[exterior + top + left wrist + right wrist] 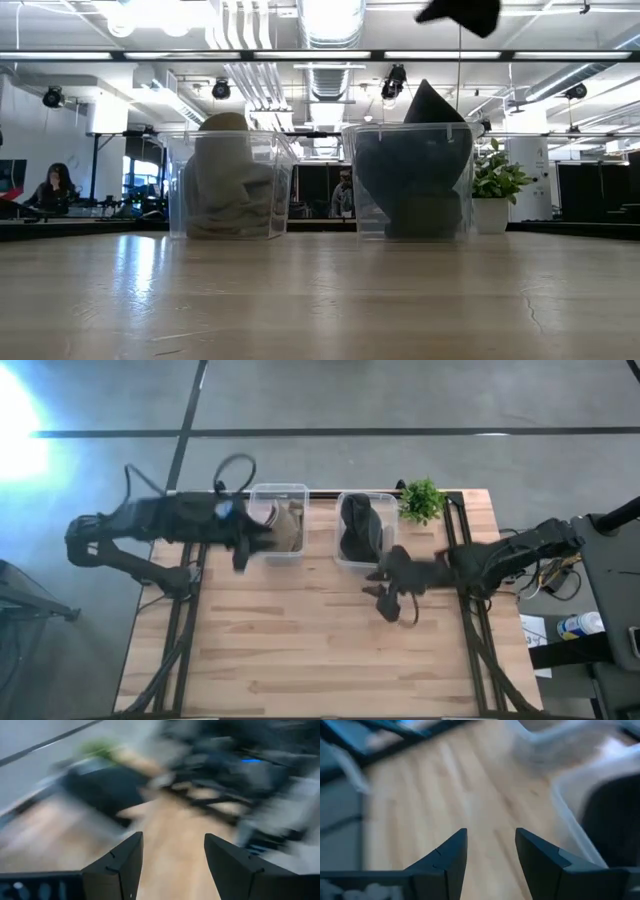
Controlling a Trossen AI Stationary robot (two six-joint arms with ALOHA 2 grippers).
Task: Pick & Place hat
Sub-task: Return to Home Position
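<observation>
A tan hat [288,526] lies in the left clear bin [279,491], also seen in the low view [226,185]. A dark hat [360,528] sits in the right clear bin [364,496], its peak sticking above the rim [428,105]. My left gripper [242,555] hovers beside the left bin's left wall, open and empty [172,862]. My right gripper [392,605] hangs over the table just near of the right bin, open and empty [490,855].
A small potted plant [422,499] stands at the far edge right of the bins, seen too in the low view [495,180]. Bare wooden table [320,650] spreads across the near half. A person sits far off in the room [55,185].
</observation>
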